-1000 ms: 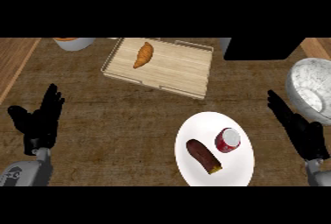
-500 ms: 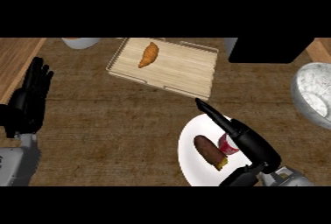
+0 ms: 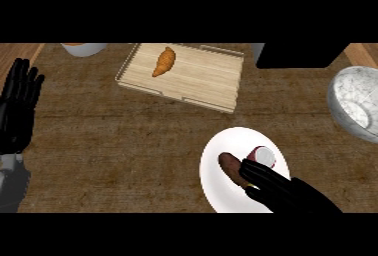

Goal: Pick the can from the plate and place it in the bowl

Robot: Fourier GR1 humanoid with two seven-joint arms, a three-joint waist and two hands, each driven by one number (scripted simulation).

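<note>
I see my right hand (image 3: 284, 190) lying low over the white plate (image 3: 221, 150), fingers slightly bent, their tips reaching past the can (image 3: 262, 156) but closed round nothing. The can stands on the plate's right side, just beside a brown sweet potato (image 3: 231, 167); I can read no label on it. The marble bowl (image 3: 354, 102) sits at the right edge, with bare counter between. My left hand (image 3: 18, 107) rests open at the left edge. A wooden tray (image 3: 214, 80) holding a croissant (image 3: 164, 61) lies farther back.
</note>
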